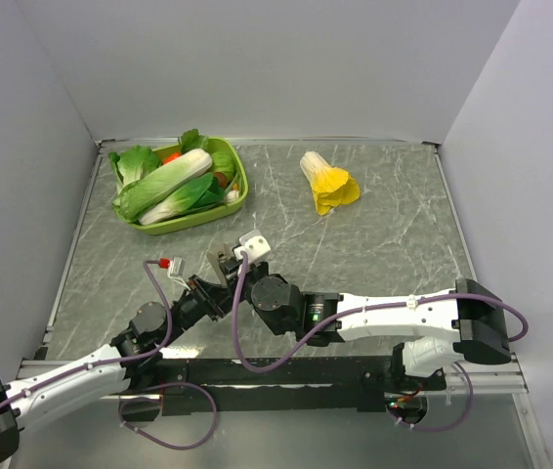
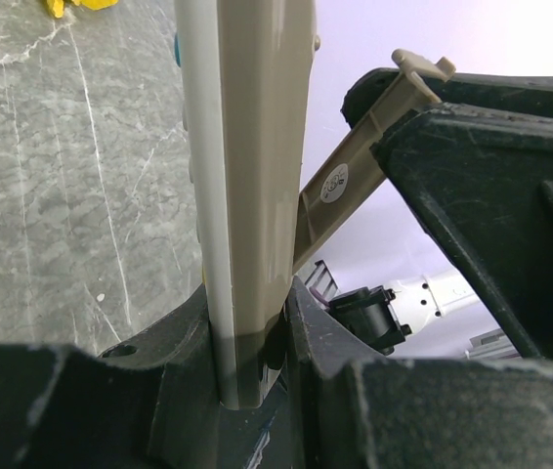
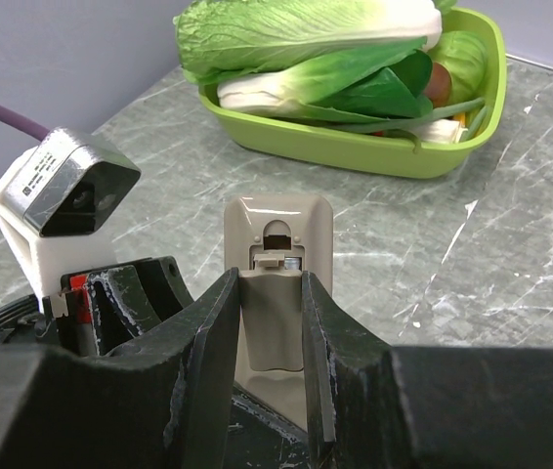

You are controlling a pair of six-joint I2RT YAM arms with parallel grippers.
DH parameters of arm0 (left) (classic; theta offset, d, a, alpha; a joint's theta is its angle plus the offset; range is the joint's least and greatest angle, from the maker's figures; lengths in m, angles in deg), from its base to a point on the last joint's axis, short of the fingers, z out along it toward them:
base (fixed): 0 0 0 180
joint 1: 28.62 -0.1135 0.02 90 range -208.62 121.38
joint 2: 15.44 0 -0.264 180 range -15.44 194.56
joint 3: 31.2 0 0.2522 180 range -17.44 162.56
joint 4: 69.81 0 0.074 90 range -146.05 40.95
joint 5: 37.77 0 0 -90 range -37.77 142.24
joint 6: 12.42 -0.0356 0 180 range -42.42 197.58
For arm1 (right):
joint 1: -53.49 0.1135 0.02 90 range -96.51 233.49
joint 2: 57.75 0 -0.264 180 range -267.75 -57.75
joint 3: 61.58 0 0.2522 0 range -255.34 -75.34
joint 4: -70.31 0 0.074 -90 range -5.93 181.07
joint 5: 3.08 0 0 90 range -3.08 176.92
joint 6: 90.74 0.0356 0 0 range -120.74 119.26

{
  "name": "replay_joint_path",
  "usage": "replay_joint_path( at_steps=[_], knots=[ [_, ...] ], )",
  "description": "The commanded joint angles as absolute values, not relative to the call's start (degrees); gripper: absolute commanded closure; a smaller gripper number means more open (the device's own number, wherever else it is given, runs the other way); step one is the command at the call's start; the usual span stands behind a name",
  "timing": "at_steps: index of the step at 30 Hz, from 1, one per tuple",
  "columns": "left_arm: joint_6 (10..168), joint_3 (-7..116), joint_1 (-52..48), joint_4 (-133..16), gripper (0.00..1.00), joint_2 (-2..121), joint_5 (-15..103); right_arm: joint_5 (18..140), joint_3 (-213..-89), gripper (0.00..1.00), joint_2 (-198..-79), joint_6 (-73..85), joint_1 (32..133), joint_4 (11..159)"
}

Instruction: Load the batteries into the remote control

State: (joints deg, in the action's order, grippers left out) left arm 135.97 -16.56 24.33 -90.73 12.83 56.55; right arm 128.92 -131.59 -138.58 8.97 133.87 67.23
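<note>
Left gripper (image 2: 249, 366) clamps remote control (image 2: 257, 147); right gripper (image 3: 269, 291) pinches cover (image 3: 269, 327) edges.

White arms (image 1: 404, 315), purple cables (image 1: 235, 337), black pincers (image 3: 269, 303)

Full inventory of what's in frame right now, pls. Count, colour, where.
remote: 1, white front and beige back, upright, clamped at its lower end
cover: 1, beige, leaning away from the remote
batteries: none visible in any view
tray: 1, lime green, far left of the table
toy vegetables: several, mostly green and white with some red, piled in the tray
toy cabbage: 1, yellow and white, lying on the table to the right of the tray
table: 1, grey marbled
left gripper: 1, black, shut on the remote
right gripper: 1, black, shut on the cover
</note>
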Motion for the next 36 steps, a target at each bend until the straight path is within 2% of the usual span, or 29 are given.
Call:
replay_joint_path(
  at_steps=[1, 6, 15, 17, 30, 32, 36],
  knots=[
    [136.6, -21.6, 24.5, -96.9, 0.99, 11.5, 55.5, 128.1, -133.1, 0.81, -140.0, 10.4, 133.9, 68.9],
    [136.5, -21.6, 24.5, -97.1, 0.99, 11.6, 55.5, 128.0, -133.3, 0.75, -140.1, 9.8, 133.9, 68.0],
    [137.1, -21.7, 24.5, -98.7, 0.99, 13.4, 54.8, 127.9, -134.2, 0.72, -141.0, 8.7, 133.8, 67.5],
    [137.7, -22.0, 24.5, -99.9, 0.98, 13.7, 54.5, 127.8, -134.5, 0.68, -141.4, 8.6, 133.7, 67.7],
    [140.6, -22.7, 24.5, -102.9, 0.98, 14.1, 53.6, 127.6, -134.8, 0.66, -141.9, 9.1, 132.6, 68.3],
    [140.7, -22.6, 24.5, -102.9, 0.99, 14.1, 53.5, 127.5, -134.8, 0.60, -141.9, 9.1, 132.6, 68.2],
    [141.0, -22.6, 24.5, -103.2, 0.98, 14.4, 53.1, 127.5, -134.8, 0.58, -141.9, 8.8, 132.5, 68.1]
  ],
)
